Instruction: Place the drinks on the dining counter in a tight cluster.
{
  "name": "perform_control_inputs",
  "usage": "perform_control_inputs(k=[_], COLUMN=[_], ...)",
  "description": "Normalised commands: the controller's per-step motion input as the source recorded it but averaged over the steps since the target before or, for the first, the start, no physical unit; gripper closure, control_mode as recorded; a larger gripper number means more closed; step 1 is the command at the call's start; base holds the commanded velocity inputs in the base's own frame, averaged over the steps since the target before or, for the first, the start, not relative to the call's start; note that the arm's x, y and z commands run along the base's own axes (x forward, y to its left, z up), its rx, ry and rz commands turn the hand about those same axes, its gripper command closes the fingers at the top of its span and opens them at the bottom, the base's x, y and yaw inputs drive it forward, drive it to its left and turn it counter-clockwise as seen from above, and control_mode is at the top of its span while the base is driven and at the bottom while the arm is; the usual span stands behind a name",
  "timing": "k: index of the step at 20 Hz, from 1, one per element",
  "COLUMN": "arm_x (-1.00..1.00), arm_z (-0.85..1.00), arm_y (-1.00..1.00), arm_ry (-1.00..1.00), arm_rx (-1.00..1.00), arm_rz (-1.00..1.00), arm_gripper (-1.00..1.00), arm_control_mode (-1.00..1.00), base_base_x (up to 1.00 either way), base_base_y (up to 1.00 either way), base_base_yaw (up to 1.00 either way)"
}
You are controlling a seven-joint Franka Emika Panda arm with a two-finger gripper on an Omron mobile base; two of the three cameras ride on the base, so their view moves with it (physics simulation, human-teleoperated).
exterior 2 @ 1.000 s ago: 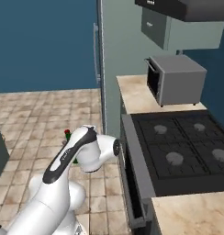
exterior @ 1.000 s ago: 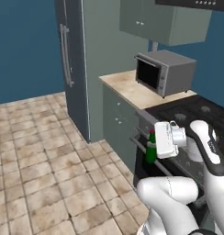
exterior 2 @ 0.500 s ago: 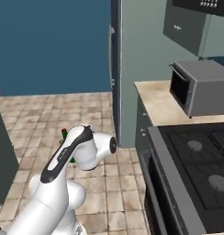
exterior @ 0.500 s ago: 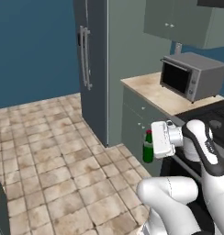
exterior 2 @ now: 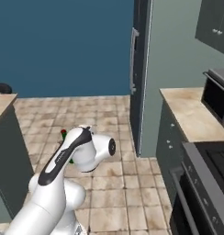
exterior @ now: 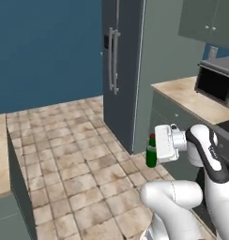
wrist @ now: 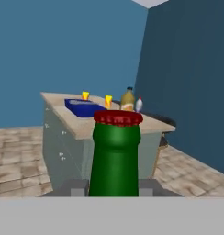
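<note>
My gripper (exterior: 155, 151) is shut on the slim dark green bottle (exterior: 151, 153), held upright beside the arm above the tiled floor. In the hand view, the same green bottle (wrist: 115, 158) with its red cap stands between my fingertips (wrist: 78, 187). Beyond it is the dining counter (wrist: 81, 129), a beige-topped island. On its far end stand the squat amber bottle (wrist: 127, 100) and, close on its right, the small silver-white bottle (wrist: 138, 104). In the left base view the island's corner (exterior: 0, 159) is at the left edge. The red cap (exterior 2: 64, 133) peeks from behind the arm.
A blue tray (wrist: 83, 108) and two small yellow items (wrist: 108, 100) also sit on the island. A dark stool (wrist: 163, 122) stands behind it. The tall fridge (exterior: 122, 70), the kitchen counter with microwave (exterior: 216, 83) and the stove (exterior 2: 214, 165) lie to the right.
The whole picture has slid right as the base turned: stove and microwave moved toward the right edge, and the island came into view at left. The green bottle stays in my grip.
</note>
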Motion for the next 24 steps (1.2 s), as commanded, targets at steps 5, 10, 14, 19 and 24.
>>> perform_control_inputs(k=[5, 10, 14, 19, 24], arm_x=[0.00, 0.00, 0.00, 0.00, 0.00], arm_z=[0.00, 0.00, 0.00, 0.00, 0.00], arm_y=[0.00, 0.00, 0.00, 0.00, 0.00], arm_ry=[0.00, 0.00, 0.00, 0.00, 0.00], arm_rx=[0.00, 0.00, 0.00, 0.00, 0.00], arm_rz=[0.00, 0.00, 0.00, 0.00, 0.00], arm_gripper=[1.00, 1.00, 1.00, 1.00, 1.00], arm_control_mode=[1.00, 1.00, 1.00, 1.00, 1.00], base_base_x=[0.54, 0.78, 0.82, 0.71, 0.59], base_base_y=[0.45, 0.26, 0.24, 0.19, 0.15], base_base_yaw=[0.22, 0.17, 0.14, 0.28, 0.41])
